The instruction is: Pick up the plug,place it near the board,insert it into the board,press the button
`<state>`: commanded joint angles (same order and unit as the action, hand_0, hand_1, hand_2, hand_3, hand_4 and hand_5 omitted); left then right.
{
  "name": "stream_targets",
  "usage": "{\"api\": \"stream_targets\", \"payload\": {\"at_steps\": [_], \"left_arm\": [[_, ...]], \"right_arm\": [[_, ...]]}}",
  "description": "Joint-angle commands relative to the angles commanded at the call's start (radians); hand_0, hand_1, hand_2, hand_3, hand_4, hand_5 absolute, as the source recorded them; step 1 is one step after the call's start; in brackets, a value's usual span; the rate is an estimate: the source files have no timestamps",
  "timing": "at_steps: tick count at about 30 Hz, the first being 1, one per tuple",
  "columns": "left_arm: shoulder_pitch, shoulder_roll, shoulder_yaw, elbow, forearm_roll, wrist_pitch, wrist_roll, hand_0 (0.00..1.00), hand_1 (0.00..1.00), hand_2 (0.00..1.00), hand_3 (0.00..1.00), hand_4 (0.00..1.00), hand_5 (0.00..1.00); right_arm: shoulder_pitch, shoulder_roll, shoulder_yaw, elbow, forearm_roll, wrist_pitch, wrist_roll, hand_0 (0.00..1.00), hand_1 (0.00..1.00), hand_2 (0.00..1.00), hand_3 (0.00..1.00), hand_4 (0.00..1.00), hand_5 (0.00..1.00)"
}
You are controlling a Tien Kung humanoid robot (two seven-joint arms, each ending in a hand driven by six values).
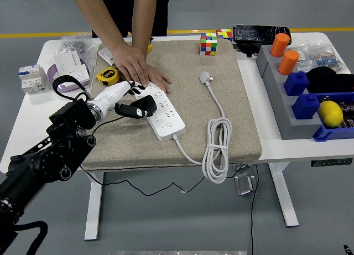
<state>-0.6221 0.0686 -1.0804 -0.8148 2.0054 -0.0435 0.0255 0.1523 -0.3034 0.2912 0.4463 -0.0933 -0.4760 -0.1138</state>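
Head view. Left hand point(128, 100) came in from the lower left, white-shelled, black fingers point(145, 104) at the left side of the white power strip's far half. Whether those fingers clamped anything or merely pressed on the strip's top: could not tell. Strip lay slantwise on the tan felt mat point(182, 94), far end up-left, cable end down-right.

Far side of the table: a person's two hands point(138, 66), stacked flat, pressed on the strip's far end, fingertips just beside the robot's hand. Bare forearms ran up out of the top edge.

White plug point(205, 77) lay loose on the mat, well apart from the robot's hand, right of the strip and not inserted. Its white cable point(217, 150) ran down the mat, bunched into a coil at the mat's near right corner, drooped over the table edge, then looped back to the strip's near end.

Elsewhere on the white table point(33, 119): yellow tape measure point(107, 74) just left of the person's hands; white switch boxes point(71, 66) and a breaker point(31, 78) at the far left. Two Rubik's cubes point(208, 43) at the mat's far edge, a black device point(261, 33) beside them. At right, a grey rack point(282, 103) with two orange cylinders point(287, 62), blue blocks point(297, 82), a lemon point(330, 113) in a blue tray.
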Motion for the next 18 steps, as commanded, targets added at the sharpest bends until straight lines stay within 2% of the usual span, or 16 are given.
{"api": "stream_targets", "payload": {"at_steps": [17,18], "left_arm": [[-0.013,-0.02,0.02,0.056,-0.006,0.067,-0.02,0.66,0.723,0.688,0.718,0.998,0.386],[-0.013,-0.02,0.02,0.057,-0.005,0.068,-0.02,0.63,0.704,0.629,0.655,0.998,0.369]], "right_arm": [[-0.002,-0.002,-0.006,0.0,0.002,0.0,0.0,0.947,0.842,0.78,0.793,0.998,0.998],[-0.002,-0.002,-0.007,0.0,0.003,0.0,0.0,0.947,0.842,0.78,0.793,0.998,0.998]]}}
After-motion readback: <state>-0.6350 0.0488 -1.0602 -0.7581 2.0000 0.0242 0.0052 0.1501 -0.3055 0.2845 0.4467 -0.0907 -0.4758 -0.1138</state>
